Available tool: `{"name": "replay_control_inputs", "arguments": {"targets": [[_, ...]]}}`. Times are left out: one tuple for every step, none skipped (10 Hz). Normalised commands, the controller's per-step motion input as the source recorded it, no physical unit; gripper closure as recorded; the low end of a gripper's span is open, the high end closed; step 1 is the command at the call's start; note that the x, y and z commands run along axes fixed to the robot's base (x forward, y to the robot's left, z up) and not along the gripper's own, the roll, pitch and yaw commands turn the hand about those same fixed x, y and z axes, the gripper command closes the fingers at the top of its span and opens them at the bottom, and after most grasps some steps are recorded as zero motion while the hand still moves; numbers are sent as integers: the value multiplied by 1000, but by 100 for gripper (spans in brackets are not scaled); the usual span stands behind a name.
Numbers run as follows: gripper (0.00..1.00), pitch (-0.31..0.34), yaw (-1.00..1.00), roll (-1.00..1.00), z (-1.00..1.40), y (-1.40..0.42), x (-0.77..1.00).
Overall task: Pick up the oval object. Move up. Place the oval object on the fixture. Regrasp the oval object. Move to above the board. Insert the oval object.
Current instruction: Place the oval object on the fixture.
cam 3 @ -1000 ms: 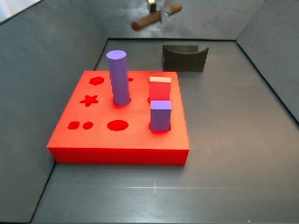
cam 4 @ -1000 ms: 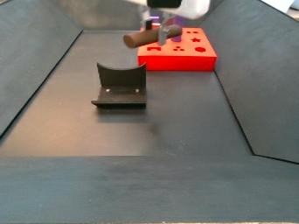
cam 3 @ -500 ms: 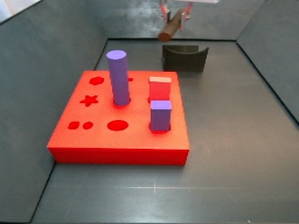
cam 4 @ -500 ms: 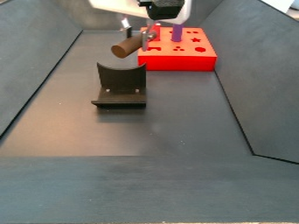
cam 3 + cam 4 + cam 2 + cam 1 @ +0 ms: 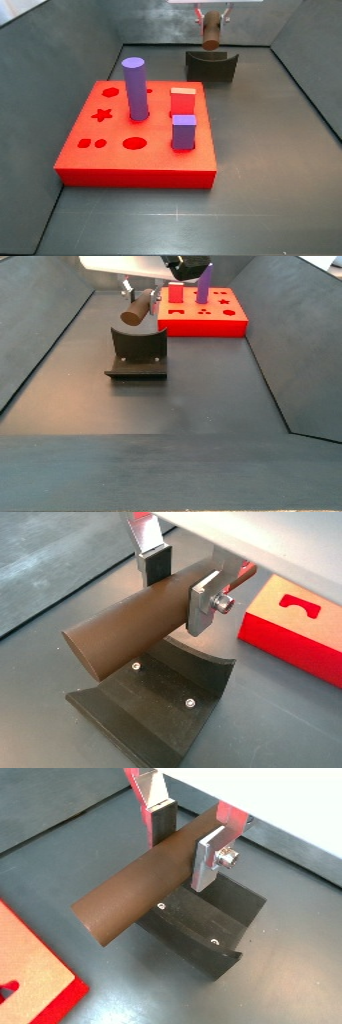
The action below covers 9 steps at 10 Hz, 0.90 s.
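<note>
Both wrist views show the gripper [image 5: 185, 830] clamped on the brown rod [image 5: 144, 886], hanging directly above the fixture [image 5: 160, 702]. Its long axis runs across the fingers (roughly level), seemingly along the notch, so lowering should seat it.

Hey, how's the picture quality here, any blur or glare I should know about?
In both wrist views the oval object held in the gripper is sharp; the fixture is crisp too. In a side view the gripper is slightly soft, and the board looks evenly lit, without glare.
</note>
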Motion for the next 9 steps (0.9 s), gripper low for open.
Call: {"name": "replay_control_inputs", "arguments": {"targets": [[100,56,138,-1000,905,285,137],[100,63,109,-1000,876,282,116],[100,74,84,-1000,739,210,74],[100,83,73,-1000,502,108,45],[100,91,62,-1000,305,75,35],[100,97,49,-1000,108,60,35],[100,102,31,-1000,26,49,50],[100,133,5,-1000,29,50,63],[100,155,-19,-1000,11,47,74]]}}
